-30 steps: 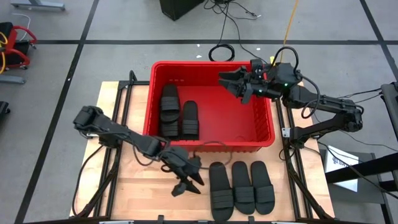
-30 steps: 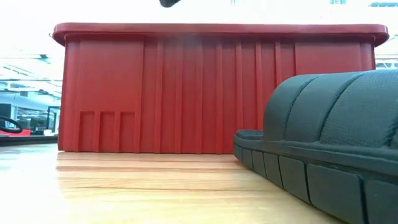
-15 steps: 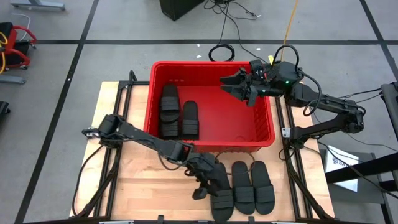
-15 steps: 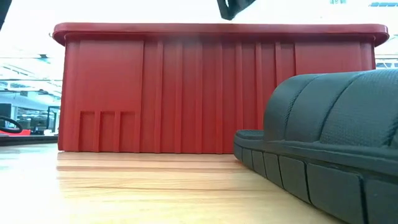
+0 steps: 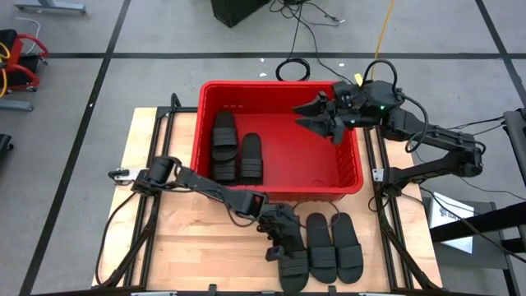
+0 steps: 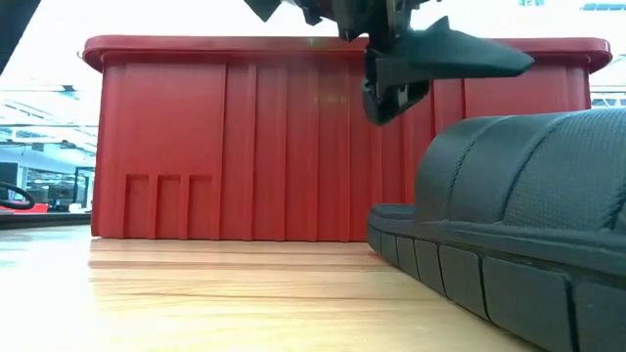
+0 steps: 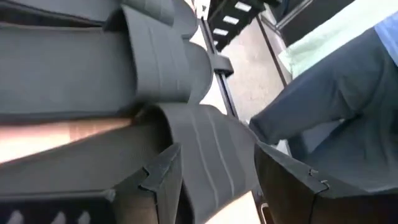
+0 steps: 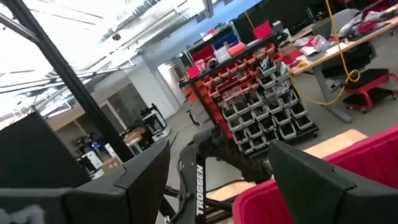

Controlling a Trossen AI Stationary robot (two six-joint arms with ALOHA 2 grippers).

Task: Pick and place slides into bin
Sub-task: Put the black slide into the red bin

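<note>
Big red ribbed plastic bin [image 6: 245, 137] fills the background, a black ribbed-strap slide [image 6: 509, 215] up close, dark left gripper [image 6: 411, 68] hanging above it.

Grey tiled floor [image 5: 66, 115] with dark seams; loose cables [image 5: 292, 67] lying behind the wooden counter [image 5: 181, 247]; parts-bin rack [image 8: 261, 106] beyond.

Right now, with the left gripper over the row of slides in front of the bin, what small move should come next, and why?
Probably lower the left gripper and close it. Its open fingers hover over the strap of the leftmost slide of three on the table, without gripping. Three slides already lie in the bin; the right gripper waits open above the bin's far right corner.
</note>
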